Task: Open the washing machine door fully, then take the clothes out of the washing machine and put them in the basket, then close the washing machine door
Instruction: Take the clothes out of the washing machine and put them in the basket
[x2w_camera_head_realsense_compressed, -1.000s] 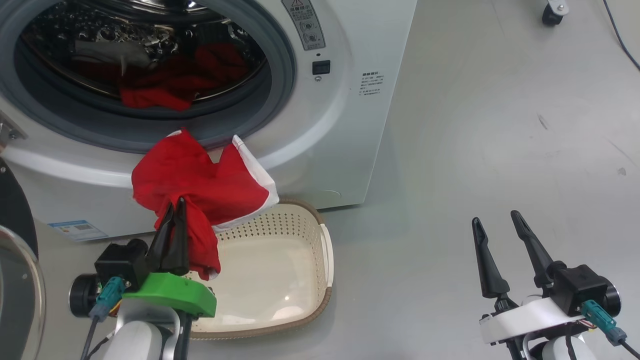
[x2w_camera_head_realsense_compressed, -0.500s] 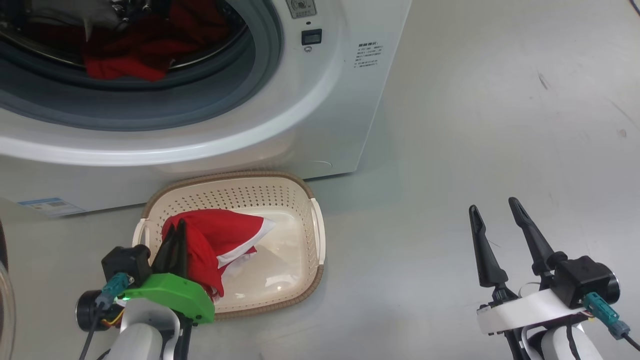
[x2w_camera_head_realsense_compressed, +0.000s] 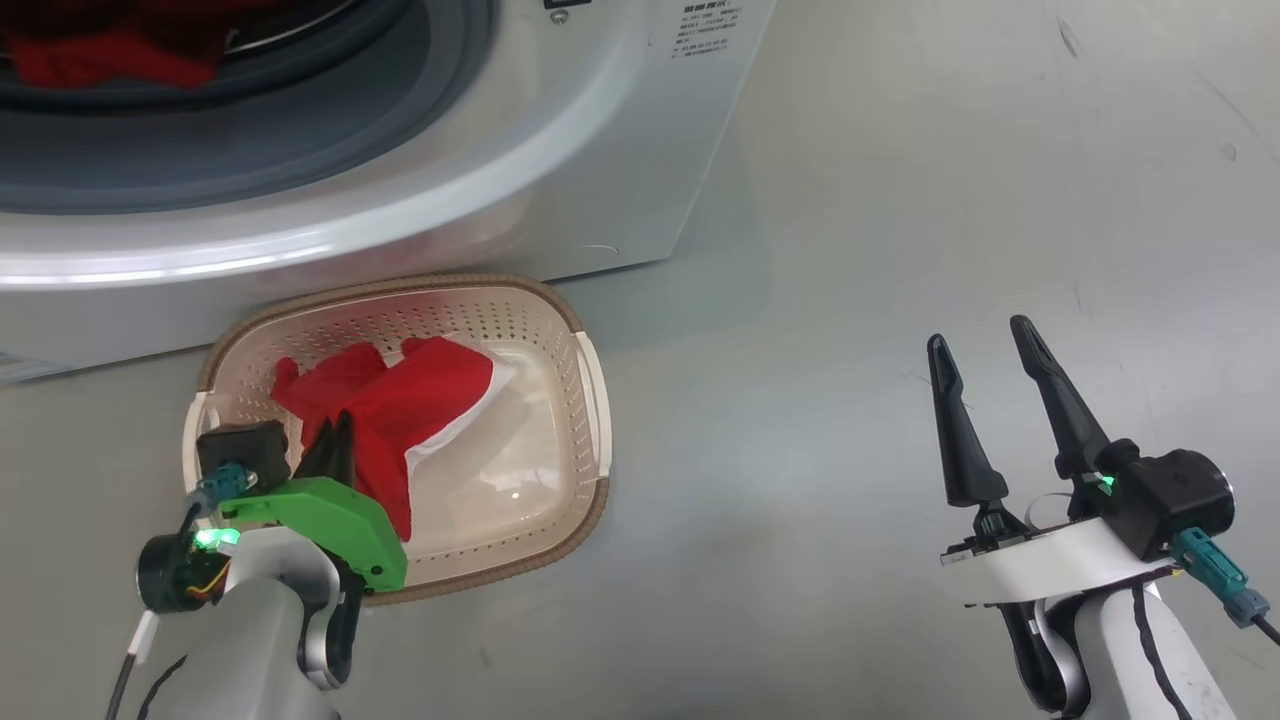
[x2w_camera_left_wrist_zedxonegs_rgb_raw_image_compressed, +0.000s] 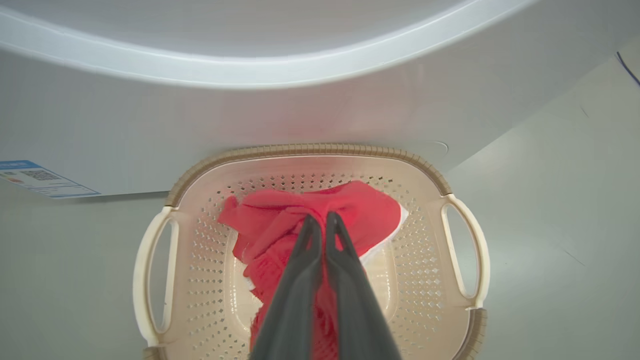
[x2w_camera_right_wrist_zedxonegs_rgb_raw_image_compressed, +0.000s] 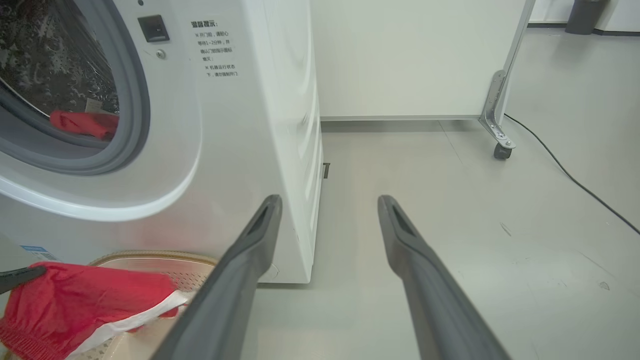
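Observation:
The white washing machine (x2w_camera_head_realsense_compressed: 560, 150) fills the top left, its mouth uncovered, with red clothes (x2w_camera_head_realsense_compressed: 90, 60) lying in the drum (x2w_camera_right_wrist_zedxonegs_rgb_raw_image_compressed: 82, 124). The washing machine door is out of view. The cream basket (x2w_camera_head_realsense_compressed: 590, 400) stands on the floor against the machine's front. My left gripper (x2w_camera_head_realsense_compressed: 335, 440) reaches into it from the near side, shut on a red garment with a white edge (x2w_camera_head_realsense_compressed: 400, 410) that sags onto the basket's bottom. From the left wrist, the closed fingers (x2w_camera_left_wrist_zedxonegs_rgb_raw_image_compressed: 322, 217) pinch the red fabric (x2w_camera_left_wrist_zedxonegs_rgb_raw_image_compressed: 360, 210). My right gripper (x2w_camera_head_realsense_compressed: 978, 332) hovers open and holds nothing, over the floor to the right.
Grey floor stretches right of the machine. A white partition on a castor (x2w_camera_right_wrist_zedxonegs_rgb_raw_image_compressed: 495, 145) stands behind it, and a black cable (x2w_camera_right_wrist_zedxonegs_rgb_raw_image_compressed: 575, 180) runs across the floor. A blue label sticker (x2w_camera_left_wrist_zedxonegs_rgb_raw_image_compressed: 40, 180) marks the machine's lower front.
The head camera has tilted down. My left gripper has lowered the red garment from in front of the machine's mouth into the basket. The right gripper stays open.

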